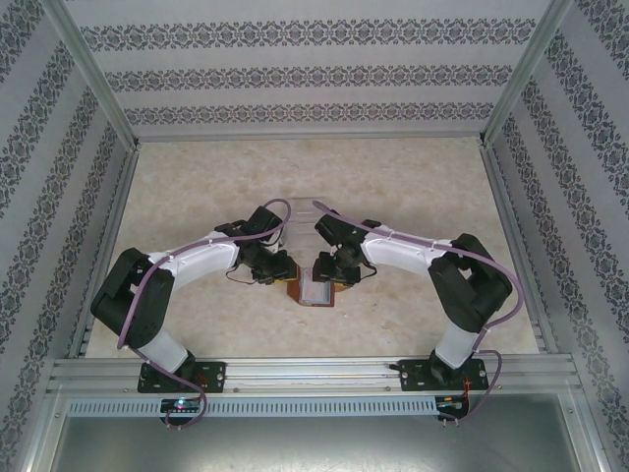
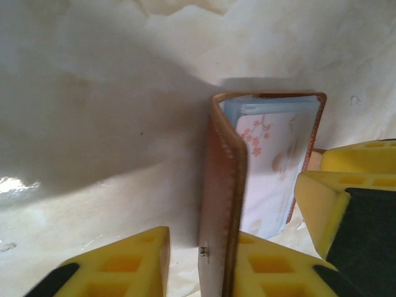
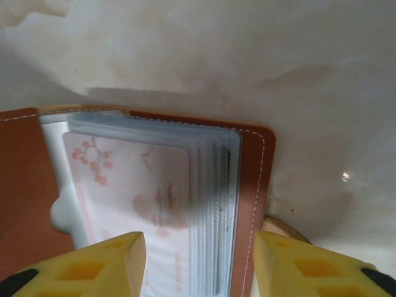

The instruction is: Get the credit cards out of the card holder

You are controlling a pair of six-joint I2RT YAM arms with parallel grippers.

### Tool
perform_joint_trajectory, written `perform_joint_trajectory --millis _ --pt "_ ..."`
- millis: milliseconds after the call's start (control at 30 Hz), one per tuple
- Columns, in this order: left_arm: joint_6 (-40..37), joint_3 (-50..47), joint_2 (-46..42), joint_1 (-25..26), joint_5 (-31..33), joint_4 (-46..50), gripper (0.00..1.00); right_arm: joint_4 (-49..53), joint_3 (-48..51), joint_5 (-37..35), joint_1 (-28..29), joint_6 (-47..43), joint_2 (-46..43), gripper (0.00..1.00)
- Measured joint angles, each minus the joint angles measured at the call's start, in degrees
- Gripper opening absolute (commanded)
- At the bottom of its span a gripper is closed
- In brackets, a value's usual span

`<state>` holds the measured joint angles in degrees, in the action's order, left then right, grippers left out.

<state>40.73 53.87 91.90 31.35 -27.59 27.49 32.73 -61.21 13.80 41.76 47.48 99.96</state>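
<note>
The reddish-brown card holder (image 1: 313,292) lies open on the table between both grippers. In the left wrist view one cover (image 2: 219,179) stands upright on edge. My left gripper (image 2: 204,238) is open astride that cover, its left finger apart from it and its right finger (image 2: 272,266) against it. In the right wrist view, clear sleeves hold the credit cards, the top one white with pink blossoms (image 3: 130,185). My right gripper (image 3: 199,241) is open above the sleeve stack, its fingers either side of the sleeve edges (image 3: 216,204) and holding nothing. Its yellow fingers (image 2: 346,204) also appear beside the wallet.
The beige marbled table (image 1: 393,187) stretches behind the arms. Something clear, perhaps a tray (image 1: 295,209), sits just beyond the grippers. Aluminium rails (image 1: 314,374) run along the near edge, and patterned walls close the sides and back.
</note>
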Motion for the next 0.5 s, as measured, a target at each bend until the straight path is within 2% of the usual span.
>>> perform_joint_trajectory --millis 267,500 --pt "-2.5 0.1 2.4 0.0 6.3 7.5 0.37 -1.5 0.9 0.4 -0.1 0.1 1.4 0.46" --pt "-5.5 3.0 5.9 0.2 9.6 13.0 0.49 -1.8 1.3 0.6 -0.4 -0.3 1.4 0.45"
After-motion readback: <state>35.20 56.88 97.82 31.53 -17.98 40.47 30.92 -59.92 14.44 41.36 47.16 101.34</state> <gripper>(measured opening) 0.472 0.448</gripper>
